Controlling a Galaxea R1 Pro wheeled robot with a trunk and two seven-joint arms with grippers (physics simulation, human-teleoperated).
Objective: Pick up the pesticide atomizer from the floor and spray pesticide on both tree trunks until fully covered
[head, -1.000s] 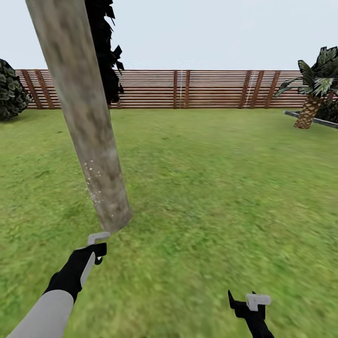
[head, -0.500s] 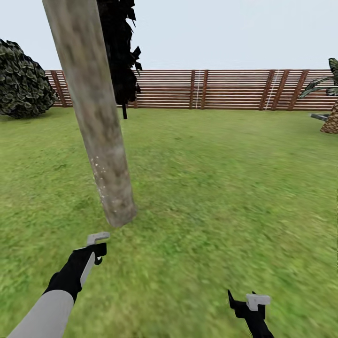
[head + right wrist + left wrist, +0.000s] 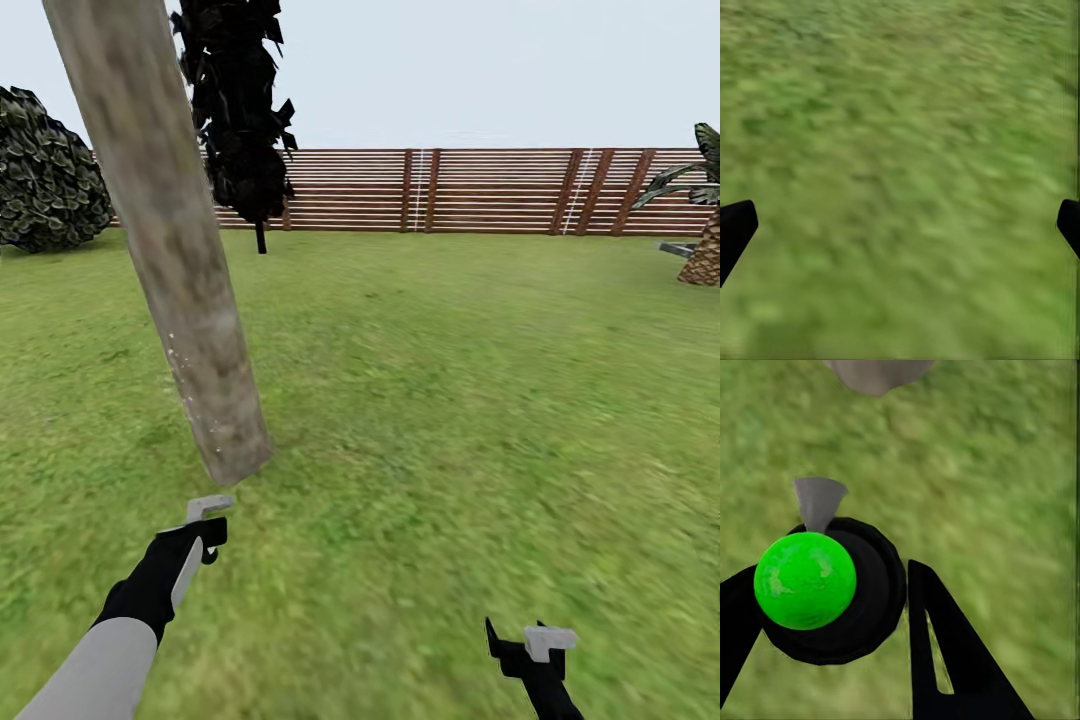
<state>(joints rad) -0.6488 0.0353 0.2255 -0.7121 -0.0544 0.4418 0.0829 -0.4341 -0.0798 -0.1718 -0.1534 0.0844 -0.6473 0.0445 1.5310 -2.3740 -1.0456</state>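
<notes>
Head view: a pale mottled tree trunk (image 3: 170,250) rises at left from blurry lawn (image 3: 450,400), fence (image 3: 480,190) far behind. Left gripper (image 3: 825,600) clasps the green-topped atomizer (image 3: 805,580) near the trunk's base; right gripper (image 3: 900,225) spreads wide over grass.

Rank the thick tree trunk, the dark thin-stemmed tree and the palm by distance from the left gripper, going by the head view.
1. Thick tree trunk, just ahead of the left gripper.
2. Dark thin-stemmed tree, behind the trunk near the fence.
3. Palm, far right.
</notes>
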